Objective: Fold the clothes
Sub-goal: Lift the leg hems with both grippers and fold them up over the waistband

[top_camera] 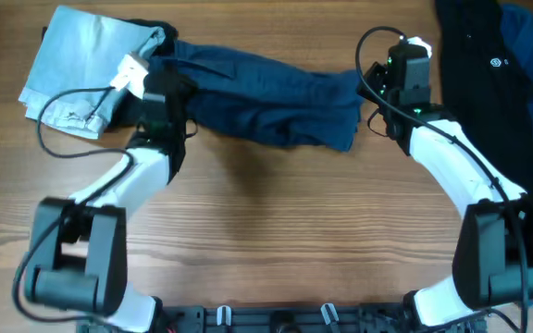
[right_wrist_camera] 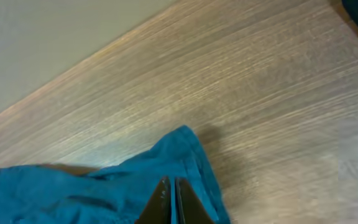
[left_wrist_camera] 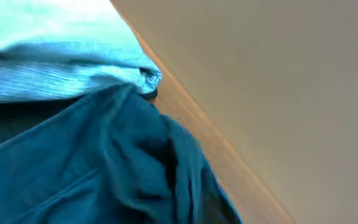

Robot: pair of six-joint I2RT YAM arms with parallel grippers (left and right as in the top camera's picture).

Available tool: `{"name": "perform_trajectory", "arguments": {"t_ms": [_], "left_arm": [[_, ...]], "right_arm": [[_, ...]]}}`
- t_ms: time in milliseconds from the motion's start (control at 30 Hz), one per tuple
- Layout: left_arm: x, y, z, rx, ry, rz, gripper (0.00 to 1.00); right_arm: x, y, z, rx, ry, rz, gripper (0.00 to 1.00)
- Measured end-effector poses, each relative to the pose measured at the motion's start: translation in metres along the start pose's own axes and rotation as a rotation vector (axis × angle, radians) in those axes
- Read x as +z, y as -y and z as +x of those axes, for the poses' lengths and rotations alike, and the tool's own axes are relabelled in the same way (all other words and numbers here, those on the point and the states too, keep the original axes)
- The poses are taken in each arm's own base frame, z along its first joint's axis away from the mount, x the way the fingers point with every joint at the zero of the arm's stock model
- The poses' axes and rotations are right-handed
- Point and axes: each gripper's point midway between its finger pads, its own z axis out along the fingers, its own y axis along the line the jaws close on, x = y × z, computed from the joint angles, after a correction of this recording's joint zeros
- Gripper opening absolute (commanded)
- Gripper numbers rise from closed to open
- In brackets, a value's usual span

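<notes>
Your right pincer (right_wrist_camera: 174, 200) sits closed at the navy shorts' (top_camera: 266, 97) right end; your left pincer (top_camera: 160, 74) is over their left end; you cannot tell its state.

A small white logo (top_camera: 498, 63), seemingly wordless, marks the black garment (top_camera: 470, 42).

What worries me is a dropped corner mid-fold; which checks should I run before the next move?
1. Right gripper holding the navy shorts: not ok, shut but empty above their edge.
2. Left gripper holding the shorts: cannot tell, its fingers are hidden.
3. Shorts lying flat: not ok, bunched and wrinkled.
4. Shorts apart from the light-blue garment: not ok, they touch beside the left gripper.
5. Shorts apart from the black garment: ok.
</notes>
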Motion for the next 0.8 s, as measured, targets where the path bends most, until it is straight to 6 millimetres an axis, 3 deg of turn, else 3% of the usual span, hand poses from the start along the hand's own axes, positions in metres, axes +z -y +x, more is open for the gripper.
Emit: {"name": "perform_trajectory", "arguments": {"t_ms": [33, 67, 233, 300, 400, 433, 467, 533, 667, 700, 800], "left_arm": [[0.007, 0.004, 0.000, 0.000, 0.002, 0.003, 0.87], [0.013, 0.010, -0.002, -0.003, 0.009, 0.012, 1.00], [0.024, 0.055, -0.025, 0.041, 0.050, 0.106, 0.99], [0.025, 0.059, -0.017, 0.105, -0.008, 0.110, 1.00], [0.022, 0.034, 0.017, 0.193, -0.203, -0.007, 0.99], [0.018, 0.023, 0.028, 0.218, -0.264, -0.044, 1.00], [0.011, 0.012, 0.040, 0.250, -0.337, -0.076, 1.00], [-0.001, 0.004, 0.052, 0.283, -0.425, -0.096, 1.00], [-0.021, -0.005, 0.068, 0.349, -0.541, -0.111, 1.00], [-0.022, -0.002, 0.072, 0.374, -0.549, -0.099, 1.00], [-0.023, 0.004, 0.082, 0.413, -0.550, -0.078, 0.99]], "right_arm": [[0.001, 0.000, 0.001, 0.000, -0.001, 0.002, 0.05], [0.001, 0.001, 0.000, 0.000, 0.000, 0.004, 0.04], [0.001, 0.001, 0.001, -0.001, -0.001, 0.004, 0.09], [0.000, 0.000, 0.008, -0.022, -0.037, -0.004, 0.25], [-0.006, 0.005, 0.045, -0.041, -0.221, -0.007, 0.65], [-0.008, 0.004, 0.054, -0.045, -0.263, -0.020, 0.73], [-0.011, 0.004, 0.062, -0.045, -0.306, -0.026, 0.74], [-0.013, 0.002, 0.069, -0.058, -0.337, -0.047, 0.71], [0.001, -0.007, 0.059, -0.059, -0.284, -0.085, 0.37], [0.013, -0.008, 0.061, -0.048, -0.275, -0.092, 0.21], [0.030, -0.007, 0.067, -0.004, -0.272, -0.095, 0.04]]}}
